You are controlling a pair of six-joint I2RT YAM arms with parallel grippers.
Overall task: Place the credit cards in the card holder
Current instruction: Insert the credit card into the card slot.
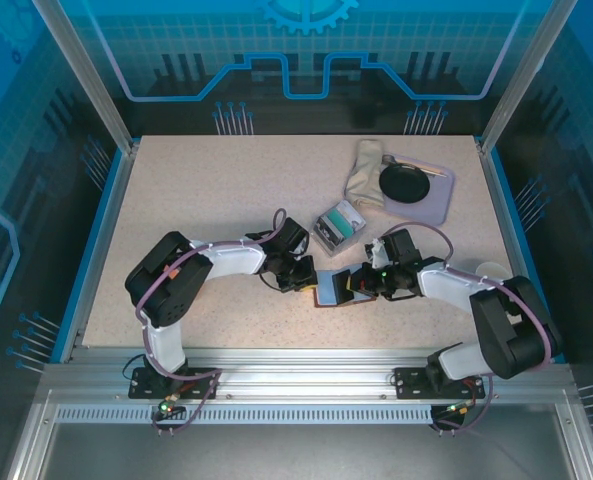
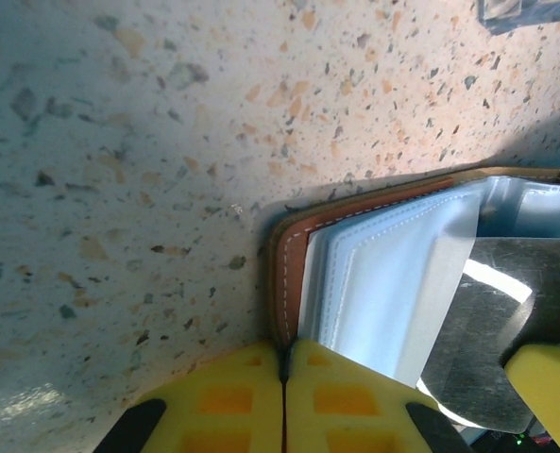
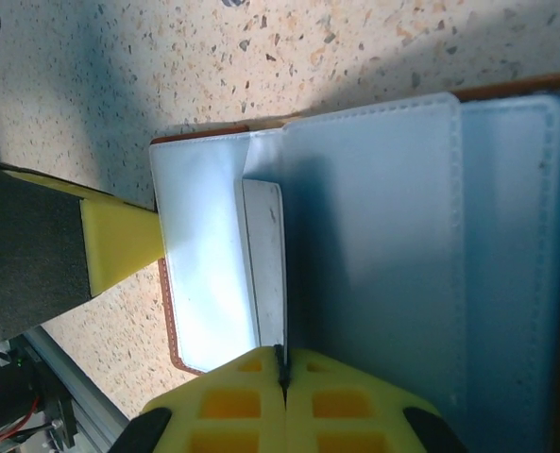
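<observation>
- Pinning the open card holder (image 2: 286,260) at the middle of the table (image 1: 196,200), the left gripper (image 2: 281,368) is pinched closed on its brown edge.
- The right gripper (image 3: 281,363) is clamped on a pale grey card (image 3: 266,255), which seems partly tucked into a pocket.
- Next, as I judge it: push the card deeper, then release.

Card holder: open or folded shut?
Open. The card holder lies spread on the table, pale pockets facing up in both wrist views.

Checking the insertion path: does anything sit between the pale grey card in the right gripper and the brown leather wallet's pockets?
Nothing visible. The pale grey card, in the right gripper, lies against the pockets of the brown leather wallet; the left gripper clamps its rim.
</observation>
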